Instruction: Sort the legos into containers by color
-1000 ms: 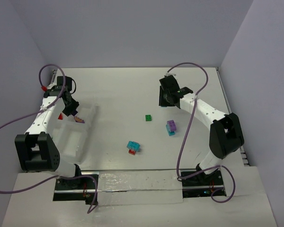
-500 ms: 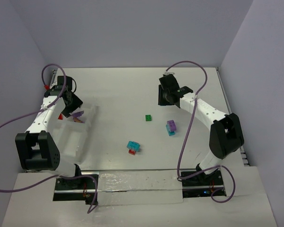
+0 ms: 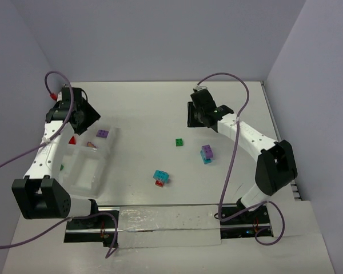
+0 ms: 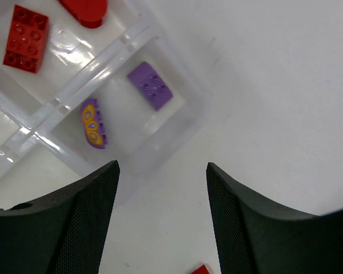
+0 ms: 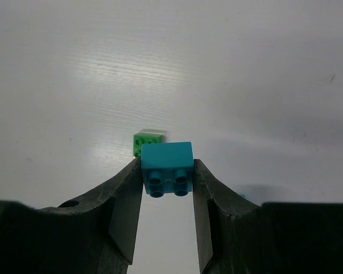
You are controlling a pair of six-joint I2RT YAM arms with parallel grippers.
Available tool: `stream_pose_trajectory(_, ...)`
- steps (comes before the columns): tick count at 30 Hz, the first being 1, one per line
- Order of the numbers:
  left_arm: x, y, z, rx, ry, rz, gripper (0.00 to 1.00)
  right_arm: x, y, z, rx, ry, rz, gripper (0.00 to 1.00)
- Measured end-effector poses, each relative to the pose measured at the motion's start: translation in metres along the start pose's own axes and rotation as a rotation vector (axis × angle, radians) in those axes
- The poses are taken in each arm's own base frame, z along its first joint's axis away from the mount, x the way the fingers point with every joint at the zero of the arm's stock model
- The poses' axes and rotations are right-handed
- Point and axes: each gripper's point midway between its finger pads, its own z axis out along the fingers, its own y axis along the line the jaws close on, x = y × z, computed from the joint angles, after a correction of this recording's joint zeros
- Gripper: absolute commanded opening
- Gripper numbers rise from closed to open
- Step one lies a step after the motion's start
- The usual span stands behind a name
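Right fingers clenched on a glossy cyan brick, studs toward the wrist camera; green brick on the table behind it. Left gripper released, empty, above the clear divided tray at table's 9 o'clock; square purple brick lies in a corner compartment.

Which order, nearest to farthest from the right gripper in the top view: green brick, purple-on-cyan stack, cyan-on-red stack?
1. green brick, just below-left of the right gripper.
2. purple-on-cyan stack, right of the green one.
3. cyan-on-red stack, lowest, further left.
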Motion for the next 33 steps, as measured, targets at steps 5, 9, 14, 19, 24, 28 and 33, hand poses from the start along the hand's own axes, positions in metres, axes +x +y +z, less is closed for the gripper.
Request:
stream_pose_trajectory(5, 0.002, -0.031, -0.024, 0.195, 0.028, 0.048, 0.81, 0.001, 0.044, -0.012, -0.116, 0.008, -0.043, 0.0)
stream_pose_trajectory(9, 0.019, -0.064, -0.038, 0.386, 0.114, 0.091, 0.8, -0.019, 0.098, -0.027, -0.284, 0.005, -0.052, 0.0)
stream_pose_trajectory(14, 0.046, -0.097, -0.068, 0.64, 0.201, 0.144, 0.8, -0.022, 0.149, -0.051, -0.522, 0.063, -0.053, 0.0)
stream_pose_trajectory(19, 0.06, -0.102, -0.096, 0.764, 0.201, 0.215, 0.79, -0.014, 0.174, -0.061, -0.643, 0.159, -0.03, 0.0)
stream_pose_trajectory(24, 0.075, -0.104, -0.122, 0.87, 0.206, 0.254, 0.74, -0.006, 0.186, -0.072, -0.707, 0.234, 0.029, 0.0)
stream_pose_trajectory(28, 0.091, -0.102, -0.128, 0.906, 0.219, 0.295, 0.74, -0.001, 0.197, -0.075, -0.743, 0.314, 0.089, 0.0)
stream_pose_trajectory(33, 0.107, -0.096, -0.134, 0.95, 0.199, 0.357, 0.77, 0.015, 0.207, -0.075, -0.781, 0.457, 0.169, 0.0)
